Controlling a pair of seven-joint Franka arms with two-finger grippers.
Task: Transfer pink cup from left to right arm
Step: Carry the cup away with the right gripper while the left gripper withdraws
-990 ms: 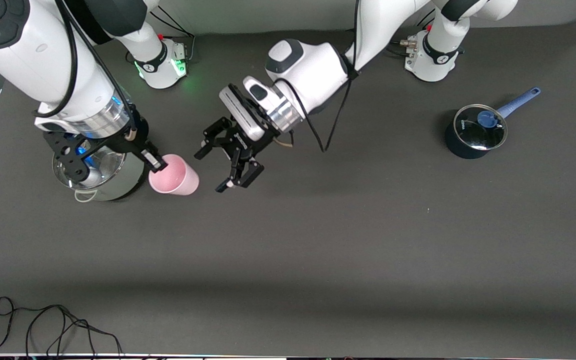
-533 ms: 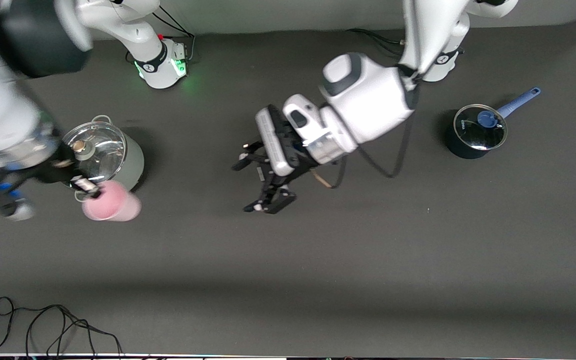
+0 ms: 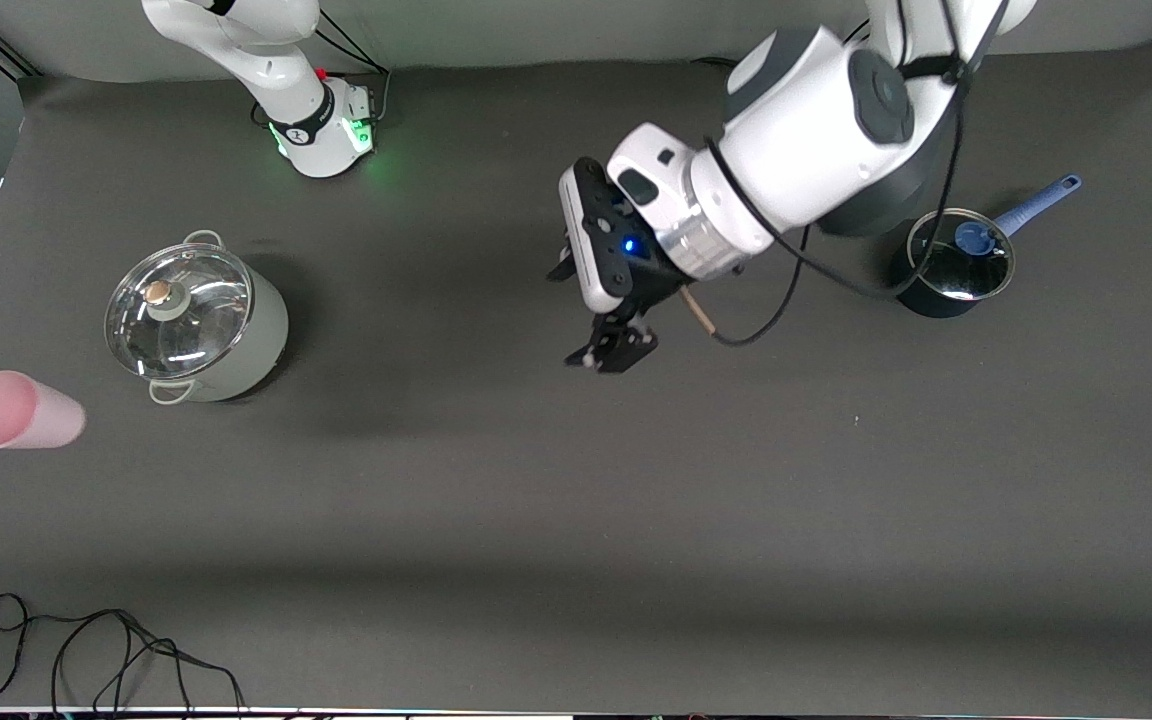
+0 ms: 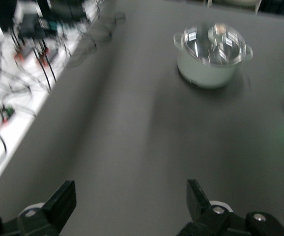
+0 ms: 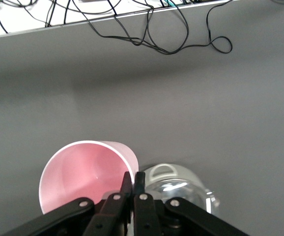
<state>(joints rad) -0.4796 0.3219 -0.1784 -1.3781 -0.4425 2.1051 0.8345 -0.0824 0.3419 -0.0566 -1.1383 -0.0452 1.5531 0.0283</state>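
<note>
Pot (image 3: 194,320) beside claw-held pink cup (image 3: 16,424)

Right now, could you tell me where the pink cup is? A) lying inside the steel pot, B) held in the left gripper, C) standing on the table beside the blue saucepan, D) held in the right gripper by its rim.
D: the right gripper is shut on the rim of the cup, while the left gripper is open and holds nothing.
</note>
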